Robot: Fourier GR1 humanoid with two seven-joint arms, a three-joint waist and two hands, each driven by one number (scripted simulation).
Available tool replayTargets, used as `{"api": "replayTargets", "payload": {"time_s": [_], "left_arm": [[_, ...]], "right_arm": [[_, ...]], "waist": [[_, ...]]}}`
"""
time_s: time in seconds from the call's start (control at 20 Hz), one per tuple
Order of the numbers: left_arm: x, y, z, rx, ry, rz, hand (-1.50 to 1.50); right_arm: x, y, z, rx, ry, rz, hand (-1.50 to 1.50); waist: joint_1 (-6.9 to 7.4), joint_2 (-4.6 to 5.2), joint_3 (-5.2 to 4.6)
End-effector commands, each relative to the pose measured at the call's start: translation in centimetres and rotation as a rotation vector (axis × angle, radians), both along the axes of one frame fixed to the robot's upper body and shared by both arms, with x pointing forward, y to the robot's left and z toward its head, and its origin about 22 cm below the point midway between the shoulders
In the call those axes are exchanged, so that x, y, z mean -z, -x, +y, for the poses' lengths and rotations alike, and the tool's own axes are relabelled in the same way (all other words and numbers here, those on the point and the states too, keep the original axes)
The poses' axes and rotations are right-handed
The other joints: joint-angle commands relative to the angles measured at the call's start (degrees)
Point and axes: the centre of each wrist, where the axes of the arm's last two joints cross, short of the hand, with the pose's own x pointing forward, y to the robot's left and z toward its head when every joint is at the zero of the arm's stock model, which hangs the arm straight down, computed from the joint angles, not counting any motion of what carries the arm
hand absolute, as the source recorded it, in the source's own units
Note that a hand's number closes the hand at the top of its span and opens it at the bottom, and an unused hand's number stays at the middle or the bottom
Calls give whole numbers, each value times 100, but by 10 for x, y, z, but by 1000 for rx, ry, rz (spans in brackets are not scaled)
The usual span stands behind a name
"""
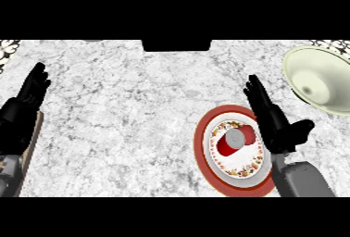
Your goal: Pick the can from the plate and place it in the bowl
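A red can (234,140) with a grey lid stands upright in the middle of a red-rimmed white plate (205,152) at the lower right of the marble counter. My right hand (277,125) is open over the plate's right rim, fingers straight and pointing away, just right of the can and apart from it. A pale cream bowl (321,78) sits at the far right, beyond that hand. My left hand (24,104) rests open at the left edge, fingers up.
A dark block (176,45) lies at the counter's far edge in the middle. Patterned items show at the top left corner (7,48) and behind the bowl (335,44). Bare marble (123,115) spreads between the hands.
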Motion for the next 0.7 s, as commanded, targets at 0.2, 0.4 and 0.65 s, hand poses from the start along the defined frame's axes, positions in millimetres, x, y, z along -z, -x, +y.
{"api": "replayTargets", "payload": {"time_s": [0.2, 0.4, 0.65], "left_arm": [[23, 0, -1, 76, 321, -90, 0], [20, 3, -18, 116, 402, -64, 0], [36, 12, 9, 156, 455, -67, 0]], "right_arm": [[-19, -2, 1, 372, -94, 114, -150], [38, 25, -91, 768, 339, 315, -150], [12, 24, -57, 865, 398, 183, -150]], "waist": [[173, -8, 102], [-13, -9, 56], [196, -23, 106]]}}
